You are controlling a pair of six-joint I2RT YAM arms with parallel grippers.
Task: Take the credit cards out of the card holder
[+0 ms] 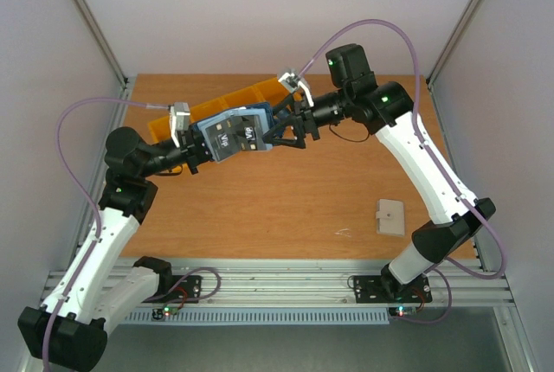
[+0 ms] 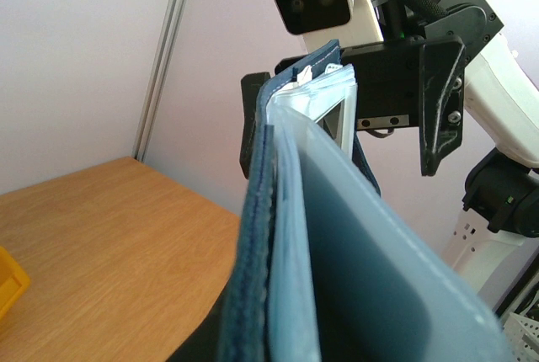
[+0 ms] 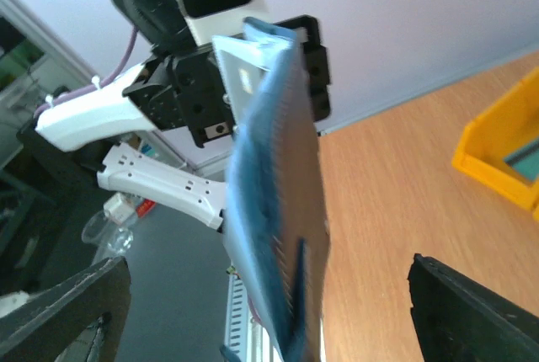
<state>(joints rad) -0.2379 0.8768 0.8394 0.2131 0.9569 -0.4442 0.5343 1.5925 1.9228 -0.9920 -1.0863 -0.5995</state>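
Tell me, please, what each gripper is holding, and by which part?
The left gripper is shut on the card holder, gripping the end nearest it and holding it up off the table. The right gripper is open around the far end and holds nothing.

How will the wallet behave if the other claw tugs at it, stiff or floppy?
Probably somewhat floppy: the layers of the wallet splay apart at its free end. Likely light, since the left claw alone holds it up in the air by one end. A tug from the open right claw could well bend or swing it.
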